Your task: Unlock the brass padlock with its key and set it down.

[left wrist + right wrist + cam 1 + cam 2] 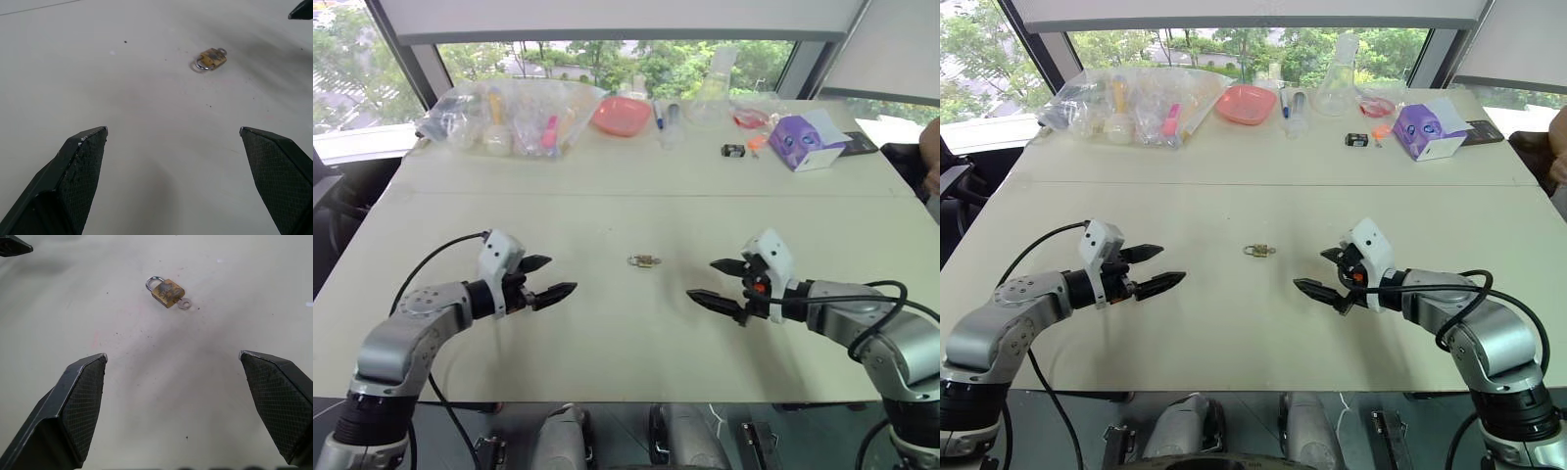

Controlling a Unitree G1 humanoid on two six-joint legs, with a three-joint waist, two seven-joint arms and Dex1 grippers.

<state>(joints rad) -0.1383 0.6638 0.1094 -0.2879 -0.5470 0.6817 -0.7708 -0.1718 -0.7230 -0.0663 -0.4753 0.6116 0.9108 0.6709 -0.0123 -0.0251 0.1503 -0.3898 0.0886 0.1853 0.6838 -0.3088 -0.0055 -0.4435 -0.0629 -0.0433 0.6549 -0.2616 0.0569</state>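
Your padlock (pixel 644 260) lies flat on the bare table (pixel 607 333), between the two arms and a little farther out than both. The left gripper (pixel 551 278) points in at it from one side, the right gripper (pixel 717 284) from the other; both sets of jaws are spread wide and hold nothing. Neither arm is clearly nearer, since the padlock sits about midway between them, well apart from either. Its long axis runs roughly across the table, from one gripper toward the other: the shackle end faces your left arm, and the key (pixel 184 304) sticks out of the body's bottom end toward your right arm, apparently already seated in the keyhole. So the right jaws look better placed for the key's head, and the left for pinning the body. At the far edge, a clear bag (pixel 509 116) holds small bottles and bits, a pink bowl (pixel 622 116) looks empty, and a purple box (pixel 808 140) stands well clear of the work.
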